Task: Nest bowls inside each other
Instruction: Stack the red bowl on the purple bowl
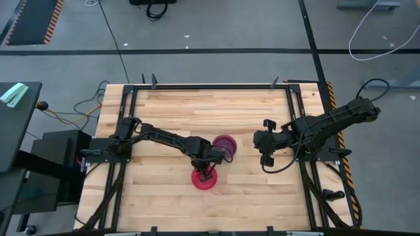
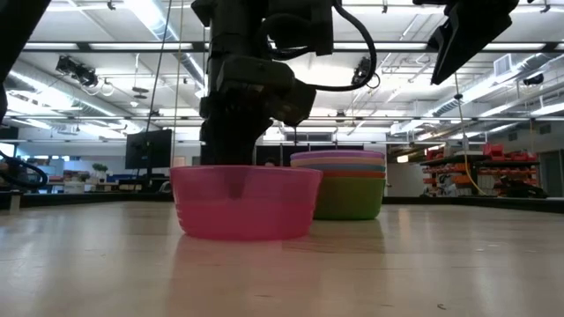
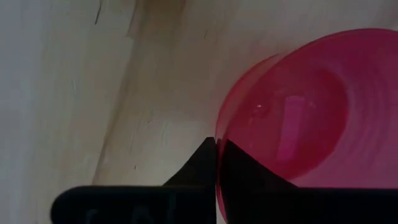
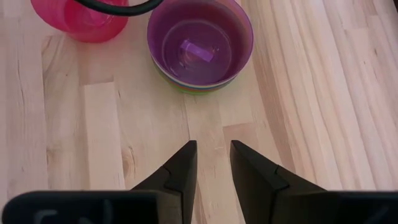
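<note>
A magenta-pink bowl stands upright on its base near the table's middle. My left gripper reaches down onto its rim and is shut on it. Just behind it, toward the far right, sits a stack of nested bowls with the purple bowl on top and a green one at the bottom. My right gripper hovers open to the right of the stack, above the table, touching nothing. My left gripper holds the magenta-pink bowl by its rim, on the side toward the stack. One finger stands inside the bowl and shows through the wall, the other finger outside. The fingers come from above, pointing down. The bowl's base rests on the table, upright.
Bare wood lies around both bowls. Black metal rails run along the table's left and right sides by the arm bases. A cable from the left arm crosses above the pink bowl in the right wrist view.
</note>
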